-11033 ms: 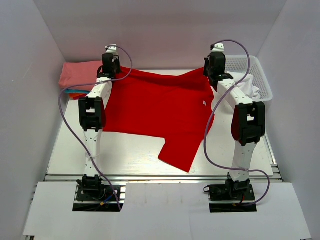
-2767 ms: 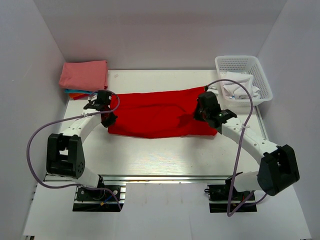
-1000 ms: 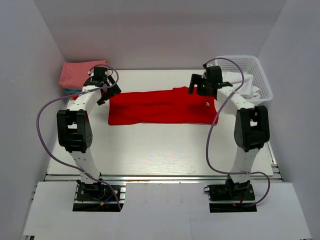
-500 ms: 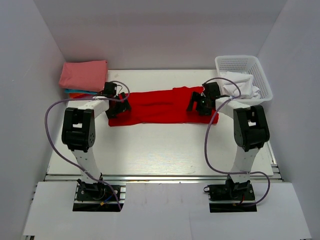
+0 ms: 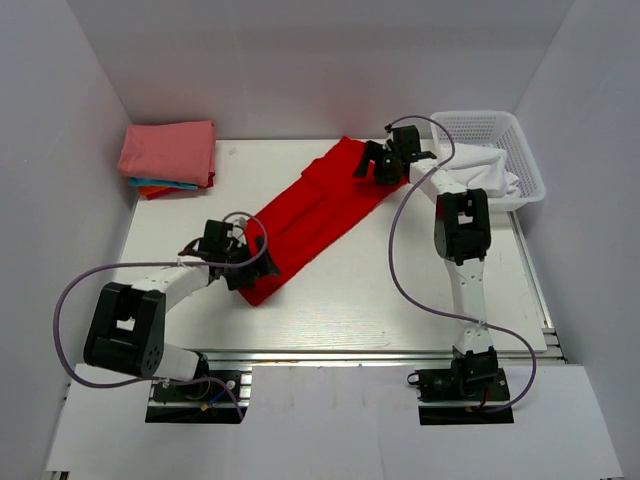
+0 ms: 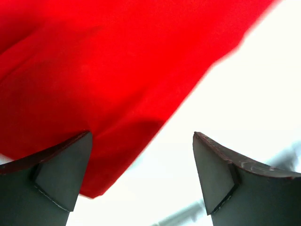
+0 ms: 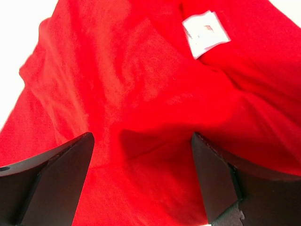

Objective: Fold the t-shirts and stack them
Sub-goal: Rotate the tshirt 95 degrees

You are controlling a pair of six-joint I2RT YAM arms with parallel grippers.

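A bright red t-shirt, folded into a long strip, lies diagonally on the table from front left to back right. My left gripper is at its near left end, open. In the left wrist view the red cloth's corner lies under my left finger, with bare table between the fingers. My right gripper is open over the far right end. In the right wrist view it stands low over the red cloth, near the white neck label. A folded stack with a pink t-shirt on top sits at back left.
Teal and orange-red edges show under the pink shirt. A white basket holding white cloth stands at the back right, close to the right arm. White walls enclose the table on three sides.
The red strip has swung from lying across the table to a diagonal. My left gripper moved toward the front, my right gripper toward the back. Both opened.
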